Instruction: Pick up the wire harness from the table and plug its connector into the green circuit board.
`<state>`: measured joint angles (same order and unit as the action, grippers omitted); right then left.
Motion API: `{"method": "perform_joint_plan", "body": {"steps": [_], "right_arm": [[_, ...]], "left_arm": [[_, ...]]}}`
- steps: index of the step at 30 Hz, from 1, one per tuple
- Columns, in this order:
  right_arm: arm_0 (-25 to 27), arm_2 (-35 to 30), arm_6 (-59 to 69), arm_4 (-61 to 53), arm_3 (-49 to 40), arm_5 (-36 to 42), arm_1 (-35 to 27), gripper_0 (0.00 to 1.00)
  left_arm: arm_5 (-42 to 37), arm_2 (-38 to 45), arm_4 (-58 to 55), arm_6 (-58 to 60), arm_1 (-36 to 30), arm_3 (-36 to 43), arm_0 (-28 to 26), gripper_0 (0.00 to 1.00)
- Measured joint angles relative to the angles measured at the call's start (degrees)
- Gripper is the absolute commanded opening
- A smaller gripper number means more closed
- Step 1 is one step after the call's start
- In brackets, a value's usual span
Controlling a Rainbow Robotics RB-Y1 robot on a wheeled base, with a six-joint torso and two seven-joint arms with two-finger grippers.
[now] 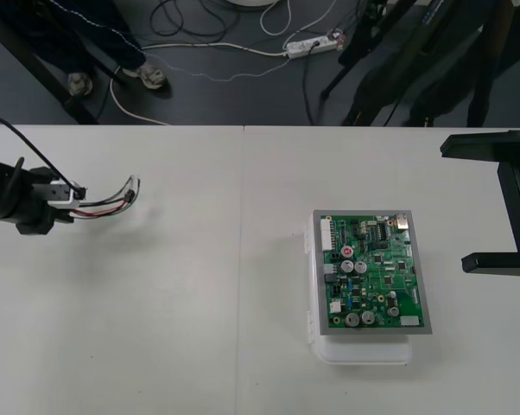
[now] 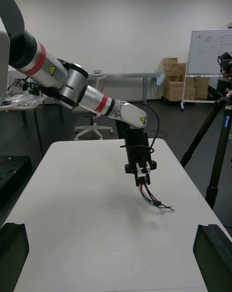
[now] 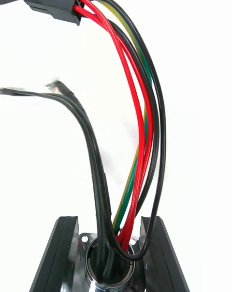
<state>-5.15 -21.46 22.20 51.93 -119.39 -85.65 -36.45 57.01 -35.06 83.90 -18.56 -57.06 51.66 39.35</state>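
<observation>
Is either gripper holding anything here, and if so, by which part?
The left gripper holds the wire harness by its round metal socket. The wires and black plug trail free. The right gripper is open and empty.

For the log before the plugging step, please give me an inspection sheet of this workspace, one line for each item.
Surface: plain light table, no marks seen.
Job's things: green circuit board on white base, right of centre; wire harness held at the left side, far from the board, not plugged in.
Clutter: nothing seen.
Grippers: left gripper shut on the harness's metal socket; right gripper open, at the table's right edge.
Cables: red, black and green wires arch from the socket to the black plug.
Surroundings: dark floor beyond the far edge, with loose cables.
</observation>
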Motion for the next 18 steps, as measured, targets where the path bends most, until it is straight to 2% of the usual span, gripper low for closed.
{"method": "perform_joint_plan", "body": {"steps": [11,18], "right_arm": [[0.0,0.0,0.0,0.0,0.0,0.0,0.0,1.0],[0.0,0.0,0.0,0.0,0.0,0.0,0.0,1.0]], "left_arm": [[14.4,9.7,-1.4,1.3,0.0,11.8,0.2,0.0],[23.4,14.6,-2.5,16.9,0.0,19.5,0.2,0.0]]}}
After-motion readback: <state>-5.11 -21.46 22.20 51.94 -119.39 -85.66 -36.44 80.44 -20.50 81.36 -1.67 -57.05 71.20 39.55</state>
